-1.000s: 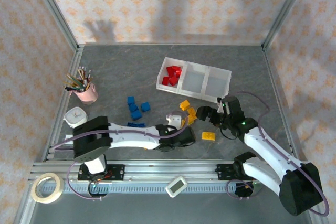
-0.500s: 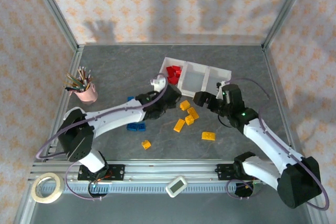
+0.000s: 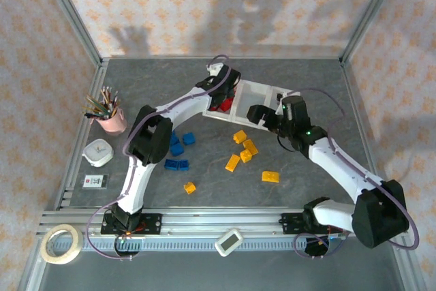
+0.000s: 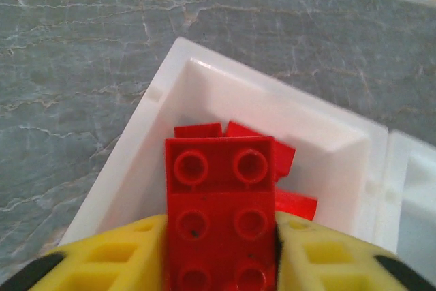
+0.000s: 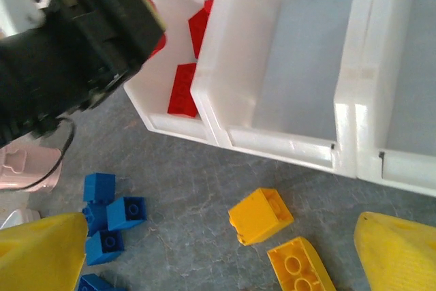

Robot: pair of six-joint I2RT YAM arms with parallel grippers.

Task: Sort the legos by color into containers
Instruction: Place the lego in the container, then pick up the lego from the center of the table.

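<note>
My left gripper (image 3: 223,93) hangs over the left compartment of the white tray (image 3: 263,85), shut on a red lego (image 4: 221,216) between its yellow fingers (image 4: 102,257). Below it, more red legos (image 4: 286,158) lie in that compartment (image 4: 170,76). My right gripper (image 3: 255,115) hovers open by the tray's front wall (image 5: 286,144), with nothing between its fingers (image 5: 41,250). Under it on the table lie yellow legos (image 5: 260,216) and blue legos (image 5: 109,216). The middle compartment (image 5: 306,66) and right compartment (image 5: 415,73) look empty. Several yellow legos (image 3: 249,146) and blue legos (image 3: 177,148) are scattered in front of the tray.
A pink cup of pencils (image 3: 112,122) stands at the left, with a white timer (image 3: 99,152) and a small card (image 3: 95,181) nearer the front. A tape roll (image 3: 60,243) and a white device (image 3: 229,241) rest on the front rail. Walls enclose the table.
My left arm swung from the table's front up to the tray's left compartment, carrying the red lego. My right gripper moved up and left toward the tray's front.
</note>
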